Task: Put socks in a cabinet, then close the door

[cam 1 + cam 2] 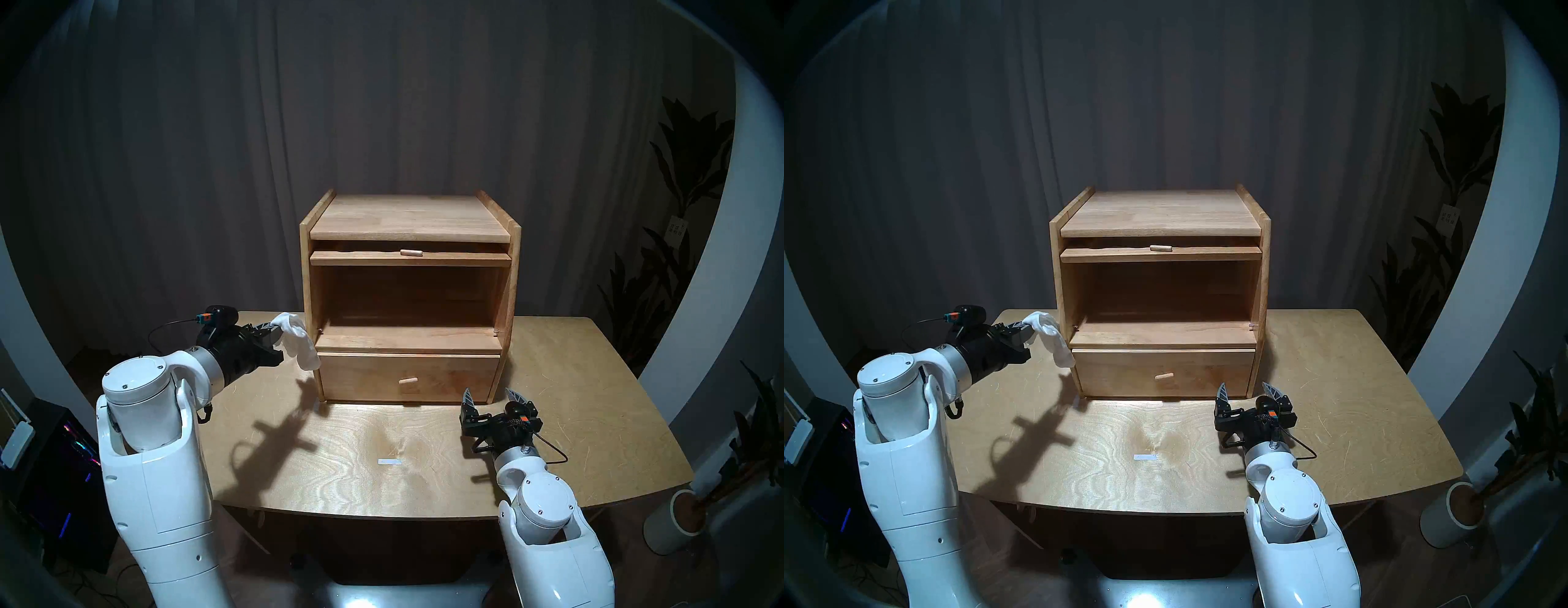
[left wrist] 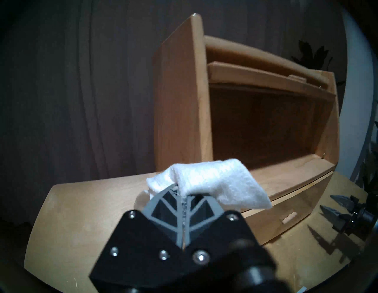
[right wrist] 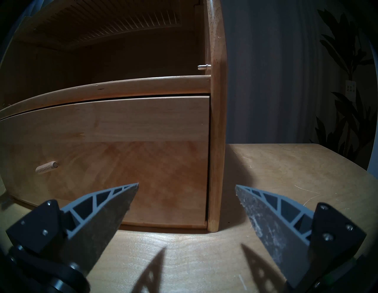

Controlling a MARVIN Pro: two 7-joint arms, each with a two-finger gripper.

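Observation:
The white socks (image 1: 299, 344) hang folded from my left gripper (image 1: 278, 327), which is shut on them above the table, just left of the cabinet's (image 1: 407, 216) front left edge. In the left wrist view the socks (image 2: 214, 184) drape over the closed fingertips (image 2: 176, 196). The large compartment is open and empty. The door (image 1: 466, 258) lies flat, pushed up under the top, with its peg handle (image 1: 410, 253) showing. My right gripper (image 1: 494, 395) is open and empty, low on the table by the cabinet's front right corner (image 3: 213, 204).
The drawer (image 1: 445, 375) under the compartment is shut, with a peg handle (image 1: 408, 380). The wooden table (image 1: 572, 382) has a small white tape mark (image 1: 389, 462) near the front. Potted plants (image 1: 679, 518) stand at the right, a computer case (image 1: 55, 475) at the left.

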